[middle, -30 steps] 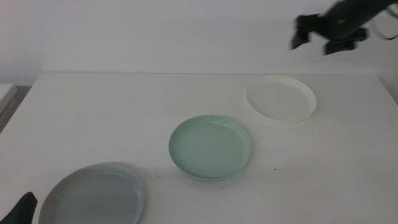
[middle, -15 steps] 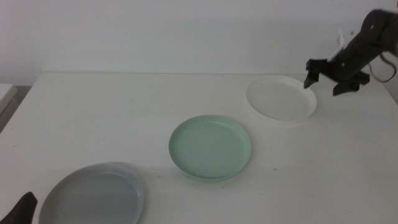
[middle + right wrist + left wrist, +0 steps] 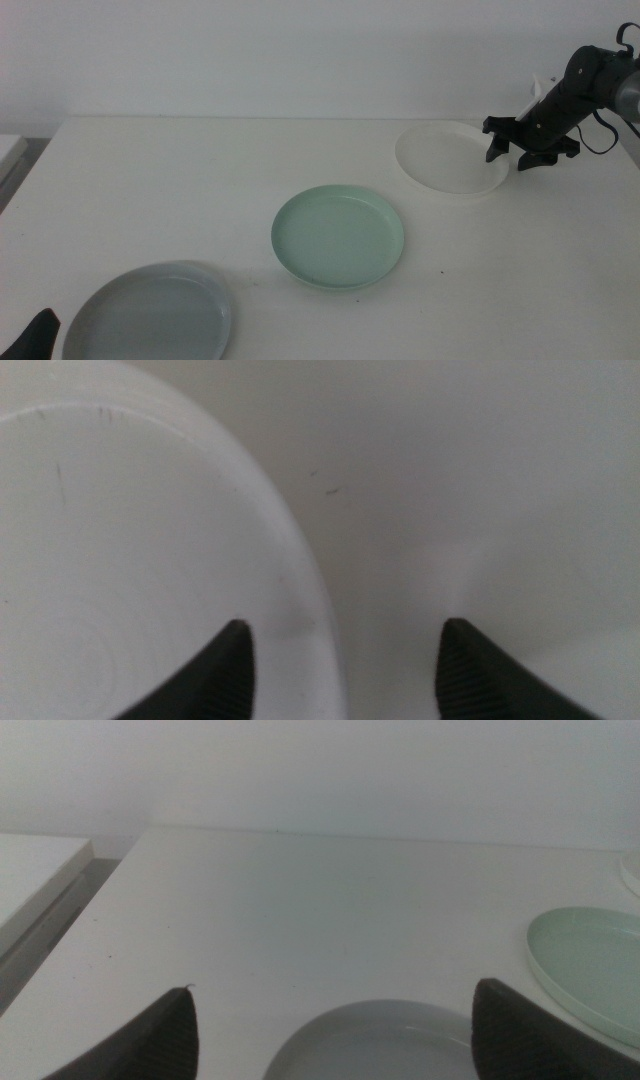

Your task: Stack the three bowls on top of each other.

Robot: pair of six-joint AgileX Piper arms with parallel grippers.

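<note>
White tabletop (image 3: 150,190) meets a plain pale wall (image 3: 250,50). Right gripper (image 3: 520,150), jaws spread, straddles the white bowl (image 3: 445,160) rim at the far right. Mint bowl (image 3: 338,237) sits mid-table, grey-blue bowl (image 3: 150,315) by the waiting, wide-open left gripper (image 3: 330,1030).

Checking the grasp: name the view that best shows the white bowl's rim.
The right wrist view: the white bowl fills its left half, the rim between the right gripper fingers. The middle view shows the whole bowl, small. The left wrist view shows only a sliver.
</note>
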